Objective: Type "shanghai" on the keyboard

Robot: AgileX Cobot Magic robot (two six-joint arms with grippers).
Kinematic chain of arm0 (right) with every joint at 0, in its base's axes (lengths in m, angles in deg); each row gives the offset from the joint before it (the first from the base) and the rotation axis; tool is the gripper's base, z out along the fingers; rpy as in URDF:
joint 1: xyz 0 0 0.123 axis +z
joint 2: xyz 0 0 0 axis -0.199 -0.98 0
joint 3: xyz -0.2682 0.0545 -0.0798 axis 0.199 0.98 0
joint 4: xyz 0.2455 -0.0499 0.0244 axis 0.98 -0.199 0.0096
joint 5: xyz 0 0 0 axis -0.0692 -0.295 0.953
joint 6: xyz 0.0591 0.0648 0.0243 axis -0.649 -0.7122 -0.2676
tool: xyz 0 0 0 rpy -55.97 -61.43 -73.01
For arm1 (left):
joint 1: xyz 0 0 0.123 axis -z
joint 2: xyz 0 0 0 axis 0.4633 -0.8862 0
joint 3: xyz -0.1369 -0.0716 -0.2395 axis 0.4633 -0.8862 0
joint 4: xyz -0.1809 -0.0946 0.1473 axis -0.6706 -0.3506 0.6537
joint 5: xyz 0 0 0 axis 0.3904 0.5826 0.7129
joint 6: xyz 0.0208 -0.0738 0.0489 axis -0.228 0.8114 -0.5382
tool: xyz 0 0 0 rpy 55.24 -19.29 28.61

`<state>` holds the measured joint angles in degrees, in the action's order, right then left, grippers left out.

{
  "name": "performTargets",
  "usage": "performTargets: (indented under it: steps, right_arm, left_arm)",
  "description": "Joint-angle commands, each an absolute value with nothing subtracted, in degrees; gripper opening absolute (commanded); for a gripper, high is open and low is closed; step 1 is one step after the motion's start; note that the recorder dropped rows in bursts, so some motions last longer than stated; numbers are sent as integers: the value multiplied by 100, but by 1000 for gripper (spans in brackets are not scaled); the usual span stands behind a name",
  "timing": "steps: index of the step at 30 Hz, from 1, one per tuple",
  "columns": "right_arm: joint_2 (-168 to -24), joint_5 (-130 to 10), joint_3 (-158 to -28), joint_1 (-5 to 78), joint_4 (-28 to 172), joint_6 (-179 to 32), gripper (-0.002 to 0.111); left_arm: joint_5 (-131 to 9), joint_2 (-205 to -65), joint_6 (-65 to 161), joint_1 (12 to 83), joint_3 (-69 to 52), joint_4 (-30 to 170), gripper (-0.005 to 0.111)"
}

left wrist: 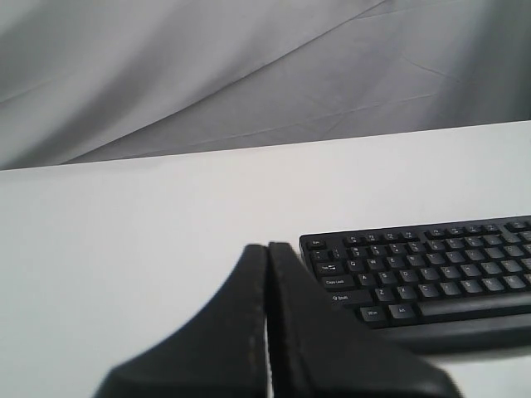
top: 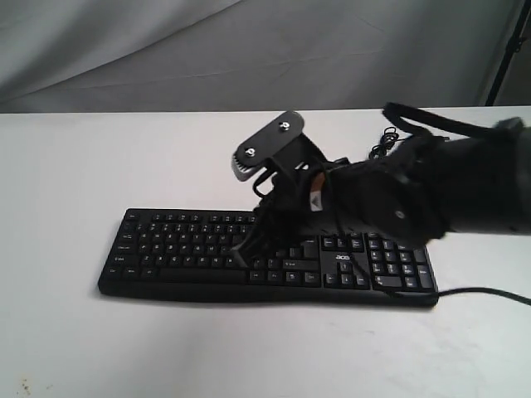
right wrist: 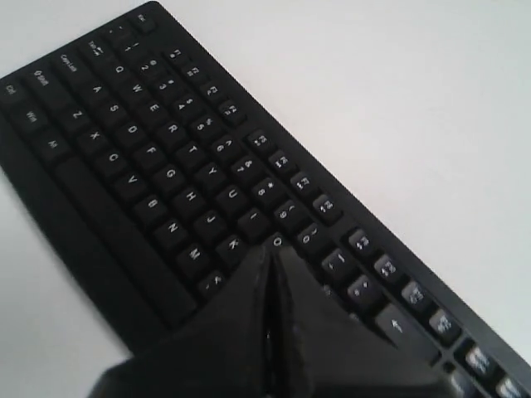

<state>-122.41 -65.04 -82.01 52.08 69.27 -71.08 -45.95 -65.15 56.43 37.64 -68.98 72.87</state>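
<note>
The wide black keyboard (top: 199, 249) with white legends lies across the white table (top: 75, 166), its "acer" logo by the number pad. My right gripper (top: 242, 255) is shut with nothing in it, and its tip hangs low over the right part of the letter keys. In the right wrist view the shut right gripper (right wrist: 270, 251) points at the keyboard (right wrist: 141, 141) near the O and K keys; touch cannot be judged. My left gripper (left wrist: 267, 249) is shut and empty, off the Esc end of the keyboard (left wrist: 431, 265). It does not show in the exterior view.
A thin black cable (top: 481, 292) hangs from the right arm in front of the keyboard's right end. More black cable (top: 383, 141) loops behind the right arm. A grey cloth backdrop (top: 249, 50) hangs behind the table's far edge.
</note>
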Motion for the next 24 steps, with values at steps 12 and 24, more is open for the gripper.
performTargets:
  steps: [12, 24]
  right_arm:
    - [-10597, -5054, -6041, 5208, 7237, -7338, 0]
    - [-8984, -5064, -5293, 5267, 7105, -7338, 0]
  left_arm:
    - [-4611, -6496, 5659, 3784, -6922, 7291, 0]
    - [-4611, -6496, 5659, 3784, -6922, 7291, 0]
